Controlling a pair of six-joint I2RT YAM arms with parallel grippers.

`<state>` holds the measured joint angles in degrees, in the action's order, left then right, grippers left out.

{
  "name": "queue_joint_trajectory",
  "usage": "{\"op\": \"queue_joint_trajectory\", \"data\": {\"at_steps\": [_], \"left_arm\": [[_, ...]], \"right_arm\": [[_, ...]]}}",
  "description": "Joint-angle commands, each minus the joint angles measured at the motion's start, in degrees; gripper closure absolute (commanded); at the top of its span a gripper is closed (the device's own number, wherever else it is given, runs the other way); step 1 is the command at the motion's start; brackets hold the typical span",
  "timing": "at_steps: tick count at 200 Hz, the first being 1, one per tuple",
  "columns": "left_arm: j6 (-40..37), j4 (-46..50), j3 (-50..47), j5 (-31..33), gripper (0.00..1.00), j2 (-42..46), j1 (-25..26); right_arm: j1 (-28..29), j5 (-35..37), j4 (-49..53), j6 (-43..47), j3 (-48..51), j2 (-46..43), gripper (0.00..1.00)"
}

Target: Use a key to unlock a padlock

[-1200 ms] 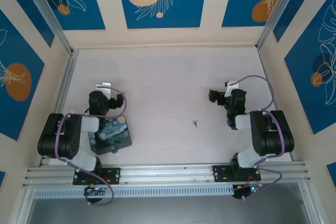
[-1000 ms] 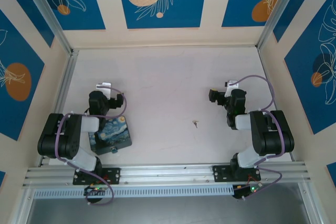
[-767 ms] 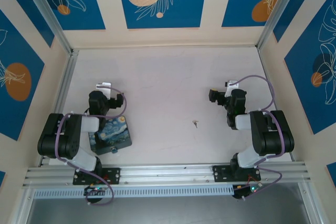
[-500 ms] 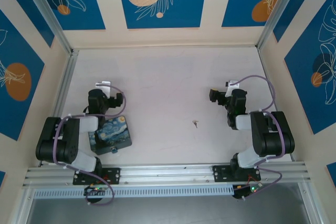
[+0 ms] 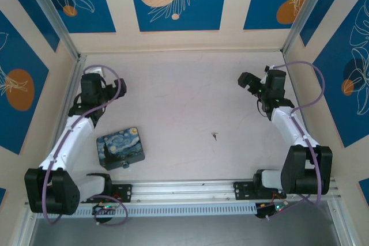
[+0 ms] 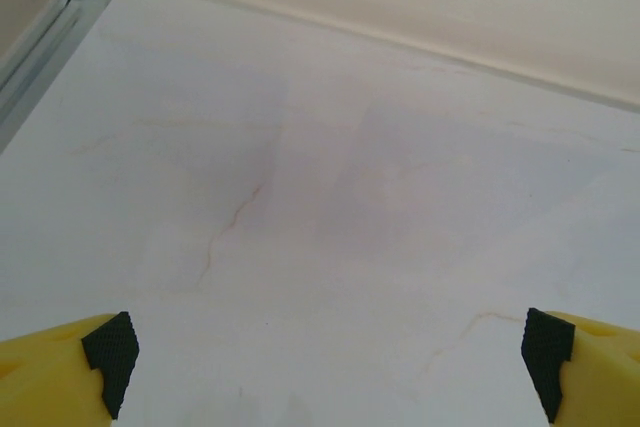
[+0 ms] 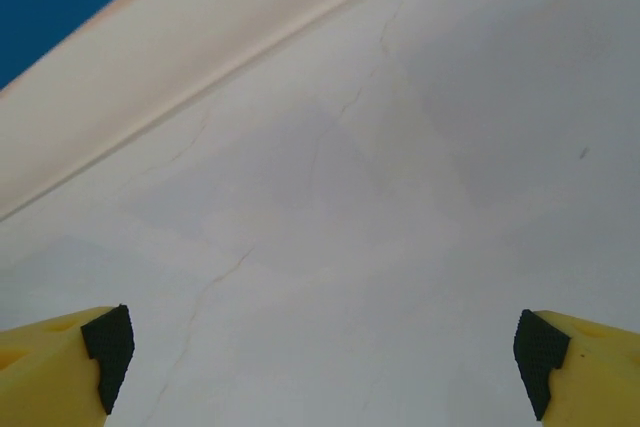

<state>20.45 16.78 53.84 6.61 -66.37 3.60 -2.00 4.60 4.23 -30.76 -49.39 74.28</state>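
The left hand (image 6: pixel 327 361) is hovering spread wide over the tabletop (image 5: pixel 184 93) near its far-left corner, gripping nothing. The right hand (image 7: pixel 325 359) is hovering likewise spread at the far right. The key (image 5: pixel 214 136) is lying mid-tabletop, well apart from both. The padlock (image 5: pixel 123 165) is sitting against the near edge of the tin (image 5: pixel 120 146).

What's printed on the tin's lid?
A dark-blue Starry Night print on the tin, clearest in the top view.

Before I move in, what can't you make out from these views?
- Padlock, top view: a tiny teal speck at the tin's near edge; shackle state unreadable.
- Key, top view: too small; orientation unclear.
- Left gripper and right gripper, wrist views: fingers cut off by the bottom edge.
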Motion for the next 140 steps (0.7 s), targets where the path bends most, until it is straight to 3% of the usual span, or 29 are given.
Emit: {"op": "queue_joint_trajectory", "data": {"at_steps": [1,19,55,95,140], "left_arm": [[12.2,31.1,4.7,5.9,0.00,3.1,-0.8],[15.7,39.9,4.8,7.4,0.00,6.5,-0.8],[24.0,45.9,-2.9,6.7,0.00,15.4,-0.8],[29.5,46.5,-12.4,7.6,0.00,23.1,-0.5],[30.7,42.0,-16.7,3.3,0.00,22.3,-0.4]], "right_arm": [[3.8,-9.9,13.7,-4.5,-0.4,-1.2,0.00],[8.5,-10.5,17.2,-5.5,-1.2,-2.5,0.00],[17.4,-11.5,19.3,-9.5,-0.9,-4.3,0.02],[24.3,-11.5,17.2,-13.9,1.0,-5.5,0.03],[29.2,-11.8,16.1,-15.4,0.7,-3.6,0.03]]}}
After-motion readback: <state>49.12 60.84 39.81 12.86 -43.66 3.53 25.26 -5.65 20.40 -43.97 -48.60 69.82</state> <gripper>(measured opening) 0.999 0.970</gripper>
